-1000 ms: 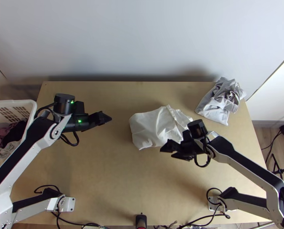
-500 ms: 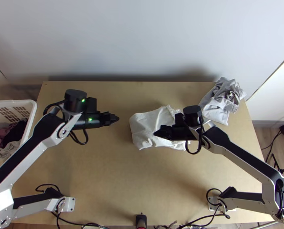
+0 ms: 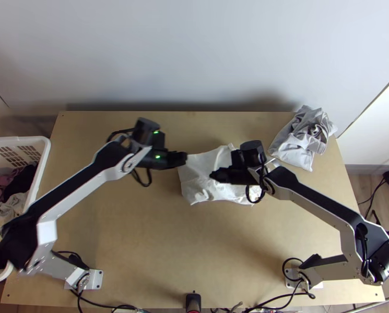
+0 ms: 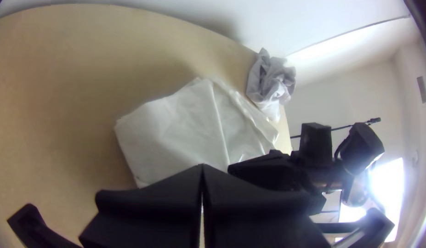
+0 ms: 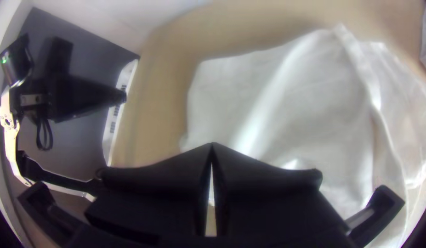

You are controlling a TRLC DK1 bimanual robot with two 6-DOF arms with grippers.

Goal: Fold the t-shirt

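Observation:
The white t-shirt [image 3: 199,182] lies as a folded bundle on the middle of the table; loose creased layers show toward its right part. My left gripper [image 3: 184,158] is by the bundle's upper left edge in the top view. From the right, my right gripper [image 3: 213,176] hangs over the cloth. In the left wrist view the left gripper [image 4: 201,166] has its fingertips together, and the t-shirt [image 4: 176,133] spreads beyond them. The right gripper [image 5: 212,145] is likewise closed in the right wrist view, above the t-shirt [image 5: 286,101], holding no visible cloth.
A crumpled grey garment [image 3: 301,138] lies at the table's back right corner. On the left stands a white basket [image 3: 44,143] with clothes in it. The wooden table [image 3: 142,245] shows bare surface in front of the t-shirt. A wall rises behind the table.
My left gripper has moved right, up to the t-shirt's edge. The right gripper has shifted up and left over the cloth, and its fingers have come together. The t-shirt looks unmoved.

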